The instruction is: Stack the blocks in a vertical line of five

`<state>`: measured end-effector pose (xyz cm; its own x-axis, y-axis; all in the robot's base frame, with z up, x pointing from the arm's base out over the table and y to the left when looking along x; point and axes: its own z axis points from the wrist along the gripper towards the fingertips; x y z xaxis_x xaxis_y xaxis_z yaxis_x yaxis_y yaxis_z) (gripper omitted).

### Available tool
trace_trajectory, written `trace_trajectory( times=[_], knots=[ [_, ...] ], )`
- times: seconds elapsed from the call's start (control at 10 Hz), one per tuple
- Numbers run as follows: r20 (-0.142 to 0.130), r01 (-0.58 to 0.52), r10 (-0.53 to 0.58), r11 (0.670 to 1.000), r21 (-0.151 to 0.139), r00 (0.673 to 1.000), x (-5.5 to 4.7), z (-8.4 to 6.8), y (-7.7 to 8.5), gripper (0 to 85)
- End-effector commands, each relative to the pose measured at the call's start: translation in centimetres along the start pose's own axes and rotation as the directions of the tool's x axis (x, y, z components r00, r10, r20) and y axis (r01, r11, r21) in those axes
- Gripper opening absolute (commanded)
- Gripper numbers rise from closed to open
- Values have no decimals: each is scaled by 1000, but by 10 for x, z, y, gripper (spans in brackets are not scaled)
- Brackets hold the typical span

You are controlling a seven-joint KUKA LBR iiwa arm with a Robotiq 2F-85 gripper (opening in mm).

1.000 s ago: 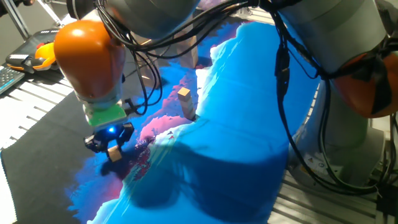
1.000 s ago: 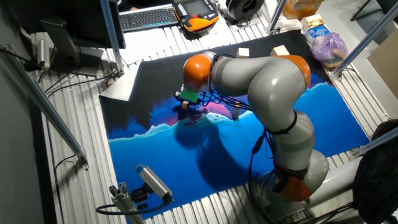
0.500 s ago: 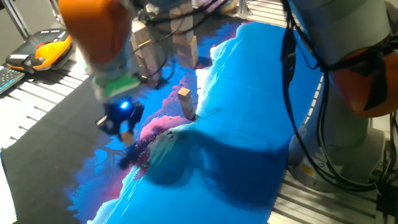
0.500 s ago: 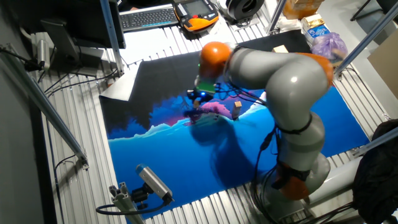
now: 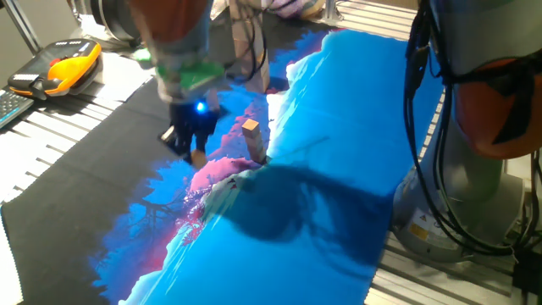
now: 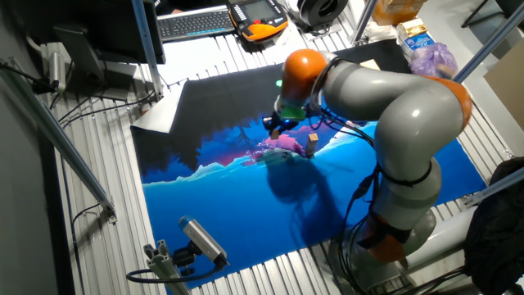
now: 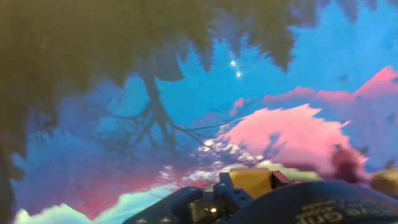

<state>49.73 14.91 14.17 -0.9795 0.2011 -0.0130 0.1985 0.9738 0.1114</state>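
Observation:
A short stack of small tan blocks (image 5: 251, 139) stands on the pink patch of the printed mat; in the other fixed view the stack (image 6: 312, 143) sits just right of the hand. My gripper (image 5: 196, 152) hangs above the mat a little left of that stack, shut on one tan block (image 5: 199, 158). In the other fixed view the gripper (image 6: 277, 129) is dark and its fingers are hard to make out. In the hand view the held block (image 7: 251, 181) shows at the bottom, and a tan blur at the right edge may be the stack (image 7: 387, 182).
The mat (image 5: 322, 110) is blue, pink and black. Taller pale wooden towers (image 5: 255, 61) stand behind the stack. An orange pendant (image 5: 64, 68) lies at the left, a keyboard (image 6: 196, 23) and a plastic bag (image 6: 434, 59) at the back. The robot's base (image 6: 385, 238) is on the right.
My gripper has lifted off the mat with the block and travelled toward the stack, from the front left to just beside it. The stack has not moved.

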Motion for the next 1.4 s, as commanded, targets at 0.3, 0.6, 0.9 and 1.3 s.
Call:
trace_trajectory(
  times=[0.3,0.6,0.9,1.3],
  knots=[
    [-7,48,-48,999,24,999,-2,2,6,0],
    [22,100,-101,992,71,995,-2,2,6,0],
    [19,104,-105,993,53,994,-2,2,6,0],
    [-1,158,-158,986,45,987,0,-26,-22,0]
  ],
)
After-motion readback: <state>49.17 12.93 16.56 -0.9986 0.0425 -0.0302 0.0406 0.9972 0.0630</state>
